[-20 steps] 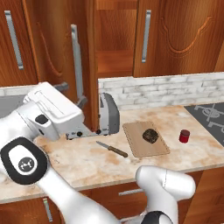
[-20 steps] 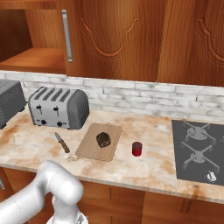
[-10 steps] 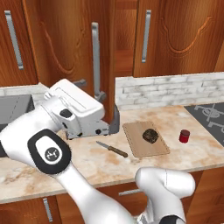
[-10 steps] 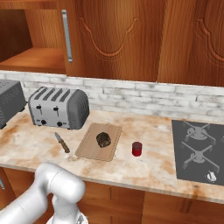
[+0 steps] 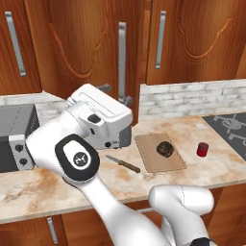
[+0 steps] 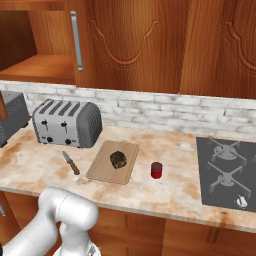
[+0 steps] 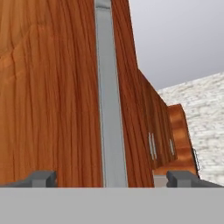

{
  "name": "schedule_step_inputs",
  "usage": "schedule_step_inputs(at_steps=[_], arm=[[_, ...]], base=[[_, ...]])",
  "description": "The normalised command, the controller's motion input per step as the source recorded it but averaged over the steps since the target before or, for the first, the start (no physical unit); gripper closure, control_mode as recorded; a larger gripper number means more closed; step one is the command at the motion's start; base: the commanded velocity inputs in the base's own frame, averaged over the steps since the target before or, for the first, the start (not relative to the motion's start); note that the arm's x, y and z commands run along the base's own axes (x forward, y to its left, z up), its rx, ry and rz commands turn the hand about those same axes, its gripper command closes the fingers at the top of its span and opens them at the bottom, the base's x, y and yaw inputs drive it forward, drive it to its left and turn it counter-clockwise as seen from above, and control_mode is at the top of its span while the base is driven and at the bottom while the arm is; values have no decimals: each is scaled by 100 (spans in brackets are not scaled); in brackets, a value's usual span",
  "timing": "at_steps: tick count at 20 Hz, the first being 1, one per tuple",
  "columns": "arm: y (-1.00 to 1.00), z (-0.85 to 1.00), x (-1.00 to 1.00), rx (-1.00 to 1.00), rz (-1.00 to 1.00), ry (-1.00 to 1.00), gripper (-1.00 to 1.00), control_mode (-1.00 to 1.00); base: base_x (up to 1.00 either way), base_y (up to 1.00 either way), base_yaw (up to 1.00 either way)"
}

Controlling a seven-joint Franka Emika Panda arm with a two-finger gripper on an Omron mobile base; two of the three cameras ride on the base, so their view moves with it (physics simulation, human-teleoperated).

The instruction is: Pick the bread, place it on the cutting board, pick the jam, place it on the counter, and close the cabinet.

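I noted the arm [image 5: 96,192] was glossy white, built of rounded, tubular links. One joint carried a black oval cap with a small white emblem. The hand housing was boxy white with dark grey trim. The fingertips [image 7: 43,178] were small, grey and blocky.

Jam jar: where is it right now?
The jam stands upright on the counter, just right of the cutting board holding the bread, between board and stove.

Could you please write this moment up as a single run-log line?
dark lumpy bread: on light wooden cutting board | small red jam jar: on marbled counter | reddish-brown wooden cabinet door: open | gripper: open, straddling silver handle
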Motion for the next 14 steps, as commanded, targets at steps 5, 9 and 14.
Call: schedule_step_inputs(at_steps=[5,9,14], arm=[[-32,0,22,0,0,0,-100,-100],[-27,0,28,0,0,0,-100,-100],[-30,0,31,0,0,0,-100,-100]], base=[[0,0,0],[0,0,0],[0,0,0]])
